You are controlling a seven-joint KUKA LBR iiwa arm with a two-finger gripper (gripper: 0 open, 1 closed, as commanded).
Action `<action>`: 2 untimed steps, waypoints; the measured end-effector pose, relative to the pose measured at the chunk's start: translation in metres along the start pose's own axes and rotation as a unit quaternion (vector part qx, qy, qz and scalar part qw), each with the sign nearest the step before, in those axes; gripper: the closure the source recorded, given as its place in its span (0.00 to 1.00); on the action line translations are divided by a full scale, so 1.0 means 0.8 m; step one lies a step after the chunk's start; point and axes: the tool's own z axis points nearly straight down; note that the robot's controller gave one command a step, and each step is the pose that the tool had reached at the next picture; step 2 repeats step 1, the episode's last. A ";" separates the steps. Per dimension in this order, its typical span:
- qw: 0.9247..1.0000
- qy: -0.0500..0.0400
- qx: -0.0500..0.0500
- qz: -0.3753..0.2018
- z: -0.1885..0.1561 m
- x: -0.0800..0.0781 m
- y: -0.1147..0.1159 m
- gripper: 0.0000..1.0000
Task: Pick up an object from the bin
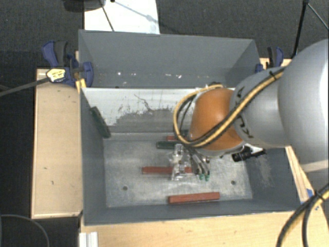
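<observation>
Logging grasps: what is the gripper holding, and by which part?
Cannot be told: the gripper sits at the right end of the red-brown bar mid-bin.

The arm [288, 112] runs off the right edge, so most of it is cut away. Its orange cover [213, 120] hides the far right part of the bin [154, 60] floor. The cover also hides the right end of a dark green stick [165, 145]. A small red piece [170, 137] just beyond that stick shows too little to tell its kind. The red-brown stick [154, 171] in the middle has its right end hidden beneath the arm's lower end. Tiny green-tipped bits [204, 177] there are too small to make out.
</observation>
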 end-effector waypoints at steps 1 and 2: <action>0.999 0.001 0.001 0.036 -0.168 -0.015 -0.006 1.00; 0.999 0.001 0.001 0.036 -0.168 -0.015 -0.006 1.00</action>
